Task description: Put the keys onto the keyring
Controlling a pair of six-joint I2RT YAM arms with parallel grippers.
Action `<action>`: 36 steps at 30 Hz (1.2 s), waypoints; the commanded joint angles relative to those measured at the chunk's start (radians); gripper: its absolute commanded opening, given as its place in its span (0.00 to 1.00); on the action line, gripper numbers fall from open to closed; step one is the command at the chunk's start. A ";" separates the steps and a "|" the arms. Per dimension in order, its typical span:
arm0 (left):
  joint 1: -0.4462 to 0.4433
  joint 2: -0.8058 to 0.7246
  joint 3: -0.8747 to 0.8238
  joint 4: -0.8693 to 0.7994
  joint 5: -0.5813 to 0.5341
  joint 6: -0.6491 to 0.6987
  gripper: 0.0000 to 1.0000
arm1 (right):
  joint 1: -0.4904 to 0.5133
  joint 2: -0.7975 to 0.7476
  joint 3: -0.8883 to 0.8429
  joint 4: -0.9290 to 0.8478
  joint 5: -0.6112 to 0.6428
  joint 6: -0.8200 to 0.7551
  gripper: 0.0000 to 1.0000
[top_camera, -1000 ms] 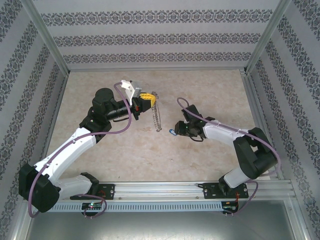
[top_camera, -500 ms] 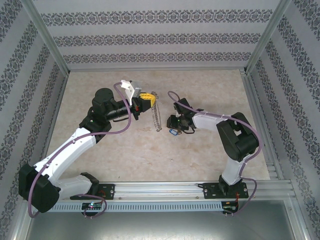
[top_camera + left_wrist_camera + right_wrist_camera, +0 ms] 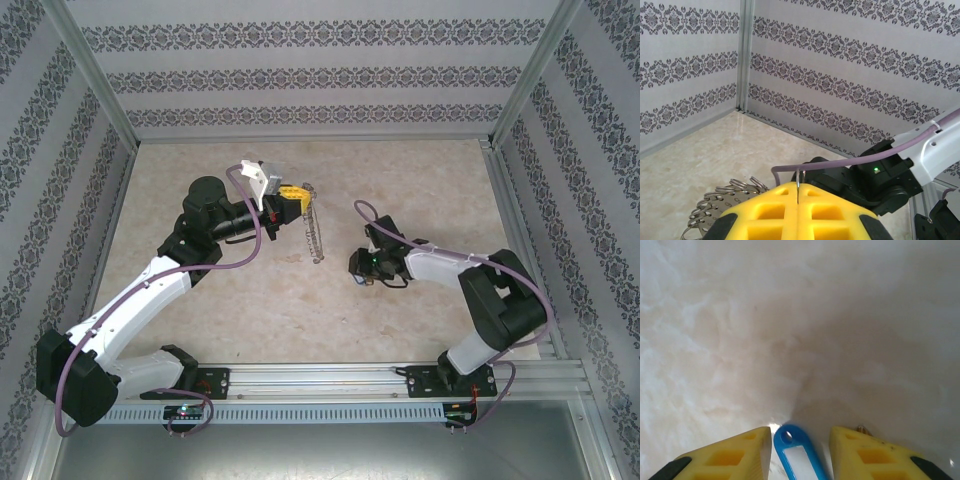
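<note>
My left gripper (image 3: 300, 198) is held above the table at centre left, its yellow fingers (image 3: 765, 210) shut on a thin loop of the keyring (image 3: 798, 176). The keyring's silvery links (image 3: 317, 238) hang down from it toward the table, and more rings (image 3: 722, 200) bunch beside the fingers. My right gripper (image 3: 358, 268) points down at the table to the right of the keyring. Its fingers stand apart around the blue key (image 3: 797, 452), which lies on the marble between them, with little room on either side. The blade is hidden.
The pale marble tabletop (image 3: 420, 190) is walled by patterned panels and metal posts (image 3: 520, 90). A metal rail (image 3: 400, 375) runs along the near edge by the arm bases. A small metal bit (image 3: 862, 429) shows beside my right finger.
My right arm swung left and back, then came down over the key; the blue head is now hidden under the gripper in the top view. The left arm and keyring stayed still.
</note>
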State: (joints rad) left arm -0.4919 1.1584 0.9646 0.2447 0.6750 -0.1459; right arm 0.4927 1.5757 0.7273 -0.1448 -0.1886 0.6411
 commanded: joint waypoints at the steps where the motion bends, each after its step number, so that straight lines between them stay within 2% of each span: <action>1: -0.010 -0.024 -0.002 0.069 -0.006 0.005 0.00 | -0.002 -0.052 -0.065 -0.055 0.018 0.033 0.38; 7: -0.010 -0.017 -0.004 0.082 -0.003 -0.003 0.00 | 0.004 -0.123 -0.092 -0.047 0.000 0.048 0.38; 11: -0.010 -0.017 -0.006 0.084 -0.003 -0.004 0.00 | 0.028 -0.104 -0.051 -0.086 0.002 0.022 0.38; 21: -0.010 -0.026 -0.011 0.080 -0.010 0.000 0.00 | 0.136 0.031 0.027 -0.162 0.156 0.011 0.37; 24: -0.010 -0.025 -0.011 0.082 -0.013 0.002 0.00 | 0.155 0.061 0.044 -0.173 0.201 0.014 0.31; 29: -0.010 -0.028 -0.012 0.079 -0.015 0.002 0.00 | 0.173 0.111 0.079 -0.172 0.225 0.012 0.16; 36: -0.010 -0.031 -0.013 0.080 -0.017 -0.001 0.00 | 0.168 0.155 0.148 -0.163 0.250 0.003 0.14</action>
State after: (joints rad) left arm -0.4919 1.1580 0.9573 0.2550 0.6678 -0.1463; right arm 0.6525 1.6444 0.8627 -0.4252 0.0635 0.6537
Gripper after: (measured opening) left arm 0.053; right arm 0.148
